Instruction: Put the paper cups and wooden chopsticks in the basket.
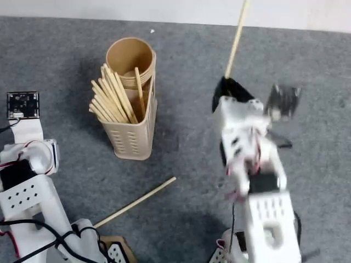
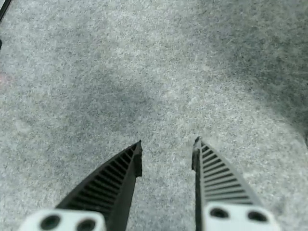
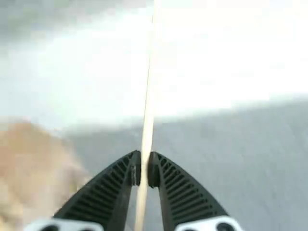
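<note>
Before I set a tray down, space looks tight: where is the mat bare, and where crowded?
Bare: the grey mat between the basket and the right end effector with its held chopstick, and the far-left strip beside the basket. Crowded: the near edge, where a loose chopstick lies between the left arm and right arm.

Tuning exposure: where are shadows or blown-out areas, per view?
High view: soft shadows on the carpet beside the basket. Left wrist view: a shadow band crosses the carpet beyond the open left gripper. Right wrist view: blown-out background behind the chopstick in the right gripper.
</note>
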Action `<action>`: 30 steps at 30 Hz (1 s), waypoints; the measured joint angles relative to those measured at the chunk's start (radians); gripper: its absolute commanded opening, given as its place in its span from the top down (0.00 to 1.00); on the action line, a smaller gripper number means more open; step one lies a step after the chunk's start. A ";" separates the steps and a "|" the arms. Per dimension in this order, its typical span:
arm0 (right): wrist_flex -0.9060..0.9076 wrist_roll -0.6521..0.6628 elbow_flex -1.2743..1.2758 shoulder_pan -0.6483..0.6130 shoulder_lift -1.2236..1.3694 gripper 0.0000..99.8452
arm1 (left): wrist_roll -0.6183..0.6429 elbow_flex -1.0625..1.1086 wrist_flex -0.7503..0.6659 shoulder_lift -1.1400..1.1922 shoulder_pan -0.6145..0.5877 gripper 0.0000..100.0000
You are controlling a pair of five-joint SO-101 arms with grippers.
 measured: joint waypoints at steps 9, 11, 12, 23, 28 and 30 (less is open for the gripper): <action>-0.347 0.121 0.180 -0.345 -0.190 0.99 | 0.000 0.000 0.000 0.000 0.000 0.80; -0.414 0.129 0.172 -0.388 -0.095 0.99 | 0.000 0.000 0.000 0.000 0.000 0.80; -0.443 0.130 0.166 -0.399 -0.051 0.99 | 0.000 0.000 0.000 0.000 0.000 0.80; -0.815 0.137 0.106 -0.525 0.440 0.99 | 0.000 0.000 0.000 0.000 0.000 0.80; -0.875 0.137 0.106 -0.528 0.548 0.99 | 0.000 0.000 0.000 0.000 0.000 0.80; -0.875 0.137 0.106 -0.528 0.551 0.99 | 0.000 0.000 0.000 0.000 0.000 0.80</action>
